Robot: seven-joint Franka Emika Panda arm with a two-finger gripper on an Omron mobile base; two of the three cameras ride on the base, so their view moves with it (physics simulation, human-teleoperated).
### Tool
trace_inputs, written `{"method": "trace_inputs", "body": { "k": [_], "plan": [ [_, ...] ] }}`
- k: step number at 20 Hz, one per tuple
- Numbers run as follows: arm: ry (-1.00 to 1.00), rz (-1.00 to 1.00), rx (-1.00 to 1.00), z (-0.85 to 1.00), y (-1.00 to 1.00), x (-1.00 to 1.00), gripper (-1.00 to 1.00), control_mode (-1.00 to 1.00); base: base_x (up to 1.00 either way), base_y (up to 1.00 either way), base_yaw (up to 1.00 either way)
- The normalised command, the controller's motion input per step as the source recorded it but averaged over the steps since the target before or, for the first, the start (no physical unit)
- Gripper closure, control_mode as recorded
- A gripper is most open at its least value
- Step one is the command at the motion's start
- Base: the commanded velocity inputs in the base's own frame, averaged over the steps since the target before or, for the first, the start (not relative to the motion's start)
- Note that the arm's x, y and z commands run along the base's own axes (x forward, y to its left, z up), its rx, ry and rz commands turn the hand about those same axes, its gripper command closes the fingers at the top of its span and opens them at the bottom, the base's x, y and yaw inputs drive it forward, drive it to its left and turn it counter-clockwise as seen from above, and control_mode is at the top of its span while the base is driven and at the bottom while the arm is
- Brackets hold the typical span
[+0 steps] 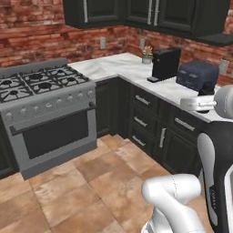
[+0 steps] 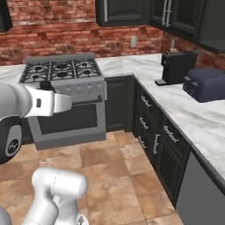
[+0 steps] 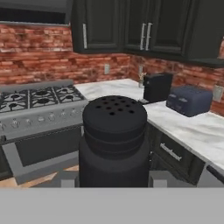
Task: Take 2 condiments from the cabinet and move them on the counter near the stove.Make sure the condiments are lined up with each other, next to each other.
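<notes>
While gripper (image 3: 113, 183) clamps black condiment shaker (image 3: 114, 140), shaker hides stove's (image 3: 39, 109) right corner.

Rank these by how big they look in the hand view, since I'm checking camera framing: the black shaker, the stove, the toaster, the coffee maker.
1. Stove and black shaker: too alike to rank; the shaker looms only because it sits right at the camera.
2. Toaster.
3. Coffee maker.

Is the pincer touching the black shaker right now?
Touching. In the hand view the black shaker stands upright between the pincer fingers, which press against both its sides with no gap.
</notes>
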Motion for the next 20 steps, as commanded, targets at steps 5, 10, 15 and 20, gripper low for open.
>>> {"method": "trace_inputs", "body": {
  "k": [5,10,15,20],
  "plan": [
    [0.0,0.0,0.0,0.0,0.0,0.0,1.0,1.0,0.81,-0.22,0.31],
    [0.0,0.0,0.0,0.0,0.0,0.0,1.0,1.0,0.76,-0.26,0.29],
    [0.0,0.0,0.0,0.0,0.0,0.0,1.0,1.0,0.69,-0.4,0.25],
    [0.0,0.0,0.0,0.0,0.0,0.0,1.0,1.0,0.65,-0.4,0.19]
  ]
}}
